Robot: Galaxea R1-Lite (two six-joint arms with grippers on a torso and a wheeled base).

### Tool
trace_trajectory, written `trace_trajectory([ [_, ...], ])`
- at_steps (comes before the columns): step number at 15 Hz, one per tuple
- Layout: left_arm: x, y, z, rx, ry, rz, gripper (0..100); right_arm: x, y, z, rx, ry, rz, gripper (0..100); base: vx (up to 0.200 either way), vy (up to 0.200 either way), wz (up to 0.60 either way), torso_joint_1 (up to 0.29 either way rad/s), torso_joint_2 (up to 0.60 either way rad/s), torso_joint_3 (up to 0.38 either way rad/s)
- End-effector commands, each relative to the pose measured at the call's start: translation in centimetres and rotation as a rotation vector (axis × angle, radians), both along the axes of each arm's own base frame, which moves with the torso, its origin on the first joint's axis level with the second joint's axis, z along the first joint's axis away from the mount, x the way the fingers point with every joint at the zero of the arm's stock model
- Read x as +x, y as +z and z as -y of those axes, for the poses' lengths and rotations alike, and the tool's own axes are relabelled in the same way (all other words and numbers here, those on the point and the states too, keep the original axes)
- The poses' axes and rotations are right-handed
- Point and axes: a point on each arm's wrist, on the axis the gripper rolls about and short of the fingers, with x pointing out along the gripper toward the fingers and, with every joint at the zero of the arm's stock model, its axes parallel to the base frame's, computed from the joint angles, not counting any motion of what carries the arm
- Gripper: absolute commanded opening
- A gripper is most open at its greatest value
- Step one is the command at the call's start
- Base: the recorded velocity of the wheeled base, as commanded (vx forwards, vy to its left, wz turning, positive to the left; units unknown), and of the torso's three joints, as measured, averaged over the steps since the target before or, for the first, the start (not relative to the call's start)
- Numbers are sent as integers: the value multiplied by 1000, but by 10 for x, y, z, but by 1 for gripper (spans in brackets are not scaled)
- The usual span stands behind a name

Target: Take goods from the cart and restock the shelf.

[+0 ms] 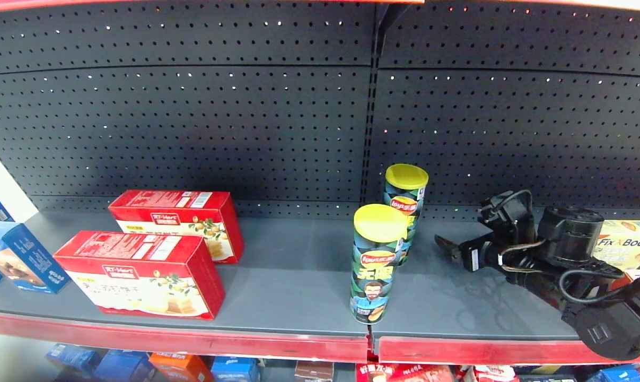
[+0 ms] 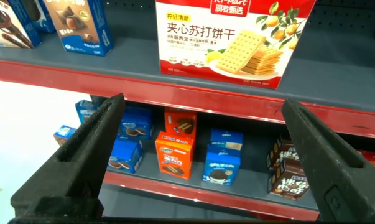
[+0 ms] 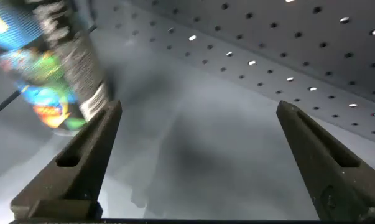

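1. The right hand (image 1: 452, 246) lies low over the shelf (image 1: 288, 276). Its fingers are spread with nothing between them, and they point toward the robot's left.
2. The two chip cans stand on that side of it. The front can (image 1: 375, 265) is near the shelf's front edge. The back can (image 1: 404, 201) is just behind it and a little to the right, nearer the pegboard wall (image 1: 245, 132). The back can looks closer to the fingertips, with a gap between them.
3. Both cans stand upright, so their long axis is vertical and the spread fingers face their sides.
4. The right arm is the nearer one. The left hand (image 2: 201, 102) is also spread and empty. It hangs in front of the shelf, facing the front red box (image 1: 145, 273) and the lower shelf (image 2: 249, 134).
5. Each can is a tall, narrow tube with a flat yellow lid and a dark green printed wrap. Being so slim, it would likely tip if knocked.
6. With both cans on the shelf and both hands empty, I judge the placing step done. The next move should bring the right hand further left, toward the back can.
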Motion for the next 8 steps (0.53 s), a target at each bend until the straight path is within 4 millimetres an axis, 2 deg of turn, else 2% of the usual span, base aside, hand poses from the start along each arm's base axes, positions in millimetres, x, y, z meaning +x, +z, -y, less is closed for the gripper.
trace_trajectory([
  [1, 0, 0, 0, 0, 0, -1, 100, 7, -13, -8, 8, -34, -14, 100, 0, 0, 0, 0, 0, 0],
  [5, 0, 0, 0, 0, -1, -1, 100, 9, -24, -25, 26, -19, -12, 100, 0, 0, 0, 0, 0, 0],
  [8, 0, 0, 0, 0, 0, -1, 100, 18, -24, -40, 50, 13, 11, 100, 0, 0, 0, 0, 0, 0],
])
